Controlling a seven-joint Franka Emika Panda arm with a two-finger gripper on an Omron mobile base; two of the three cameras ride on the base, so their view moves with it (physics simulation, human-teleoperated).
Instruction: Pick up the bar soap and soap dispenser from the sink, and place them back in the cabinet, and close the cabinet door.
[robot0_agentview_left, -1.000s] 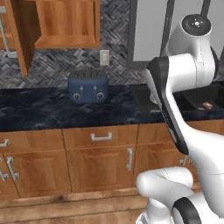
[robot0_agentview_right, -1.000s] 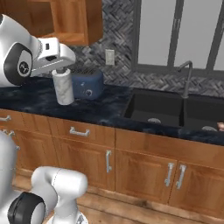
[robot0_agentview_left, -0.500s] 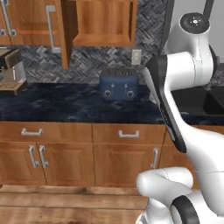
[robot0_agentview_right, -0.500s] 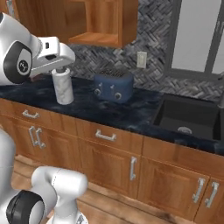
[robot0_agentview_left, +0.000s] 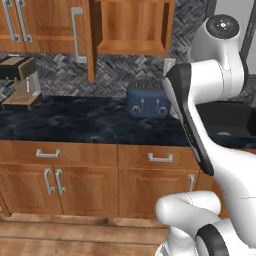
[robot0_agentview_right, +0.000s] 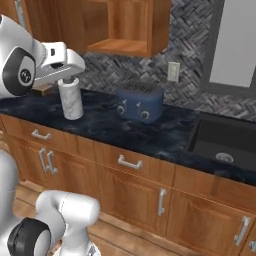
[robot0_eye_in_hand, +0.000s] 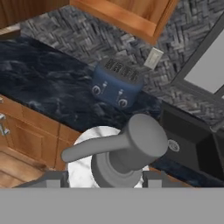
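White marbled soap dispenser (robot0_agentview_right: 71, 98) w/ grey pump head hung clamped in the gripper (robot0_agentview_right: 67, 79), held upright above the dark blue-black counter (robot0_agentview_right: 100, 125), just left of the blue toaster (robot0_agentview_right: 139, 101) in right base view. Hand view looked down on the dispenser's pump top (robot0_eye_in_hand: 120, 148), fingers (robot0_eye_in_hand: 52, 179) pressed on either side of the white body; toaster (robot0_eye_in_hand: 116, 82) and counter (robot0_eye_in_hand: 39, 83) lay beyond it.

Cabinet (robot0_agentview_left: 131, 26) sat open on the wall above the toaster (robot0_agentview_left: 148, 99); its door (robot0_agentview_left: 85, 35), w/ silver bar handle, stood swung out to the left in left base view. Plain wood shelf visible inside.

Black sink (robot0_agentview_right: 226, 145) lay well right of the toaster, round steel drain showing in the basin; also seen in hand view (robot0_eye_in_hand: 192, 144). Couldn't spot the bar soap.

Coffee machine (robot0_agentview_left: 21, 82) stood at far left of the counter. Wall outlet (robot0_agentview_right: 173, 71) on herringbone backsplash.
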